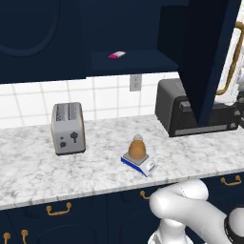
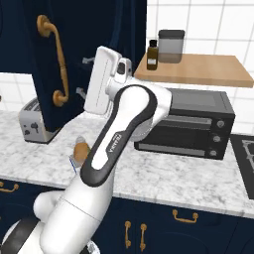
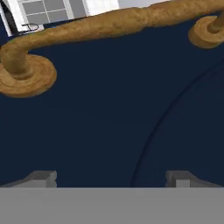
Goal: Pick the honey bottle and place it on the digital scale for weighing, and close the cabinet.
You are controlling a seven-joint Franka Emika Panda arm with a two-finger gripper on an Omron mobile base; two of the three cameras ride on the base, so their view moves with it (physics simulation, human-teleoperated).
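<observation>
- Closing the cabinet [image 2: 30,74] is the step in hand, by my read: the honey bottle [image 1: 137,147] already sits upright on the digital scale [image 1: 139,163], on the marble counter [image 1: 95,138] between the toaster [image 1: 68,127] and the toaster oven [image 2: 193,124].
- Cabinet door stands swung out over the counter; its open shelf holds a small pink-and-white item [image 1: 116,55], too small to identify.
- Gripper [image 3: 111,177]: fingers spread wide, nothing between them. In the hand view the two tips face the flat navy door panel just under the brass handle [image 3: 109,24]; it runs across the top of that view between its two round mounts.
- From the right base view the hand is raised close to the door face, beside the handle's lower end. Contact with the panel: can't tell.
- Next move, my judgement: push the panel, sweeping the door toward the cabinet frame; keep the tips off the handle and avoid clipping the wooden shelf [image 2: 198,69] with its dark bottle [image 2: 153,54] and grey canister [image 2: 171,45].
- Writing: white lettering on the arm's forearm link, too blurred to read. Nothing legible on scale, bottle or appliances.
</observation>
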